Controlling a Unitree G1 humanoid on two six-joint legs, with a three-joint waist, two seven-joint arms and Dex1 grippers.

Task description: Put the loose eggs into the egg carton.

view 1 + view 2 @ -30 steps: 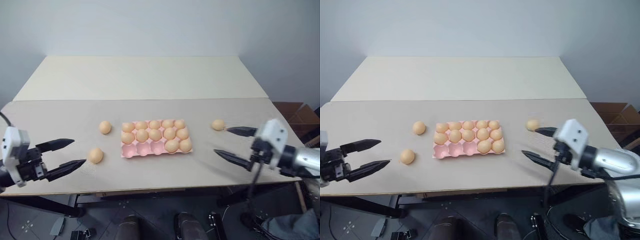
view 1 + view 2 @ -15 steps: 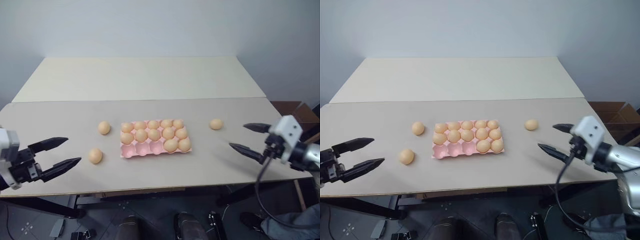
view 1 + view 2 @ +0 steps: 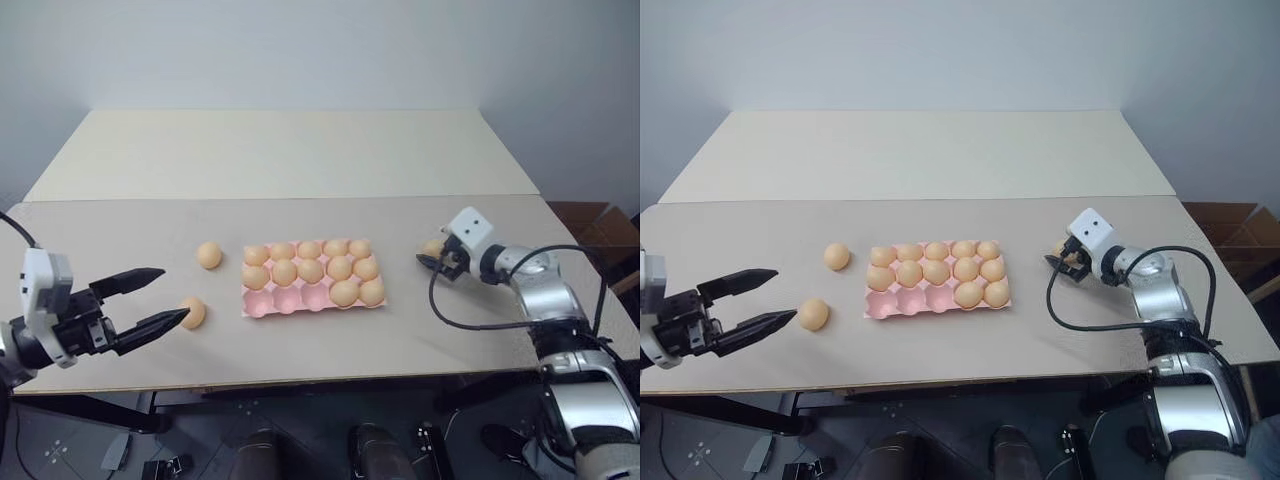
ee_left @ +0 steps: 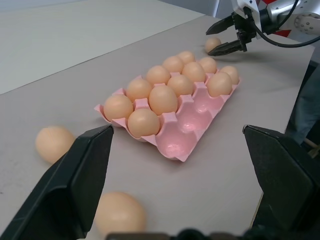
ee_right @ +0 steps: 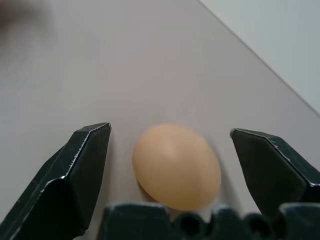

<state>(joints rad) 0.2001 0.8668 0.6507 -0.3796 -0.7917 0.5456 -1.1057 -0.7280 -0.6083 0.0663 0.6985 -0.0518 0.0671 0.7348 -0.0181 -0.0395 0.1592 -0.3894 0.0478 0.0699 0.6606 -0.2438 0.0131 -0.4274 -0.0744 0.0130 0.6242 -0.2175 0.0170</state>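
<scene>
Straddling a loose egg (image 5: 176, 172), the right claw (image 3: 437, 256) has its fingers (image 5: 75, 170) spread on either side of it with gaps showing, nothing gripped. Out to that claw's left sits the carton (image 3: 312, 276), twelve cups filled and three near-row cups bare. Farther left, the left claw (image 3: 160, 298) gapes empty, its lower fingertip just beside a second egg (image 3: 193, 312), a third egg (image 3: 209, 254) beyond.

Table (image 3: 300, 160) with carton (image 3: 290, 298), eggs (image 3: 209, 255)
</scene>
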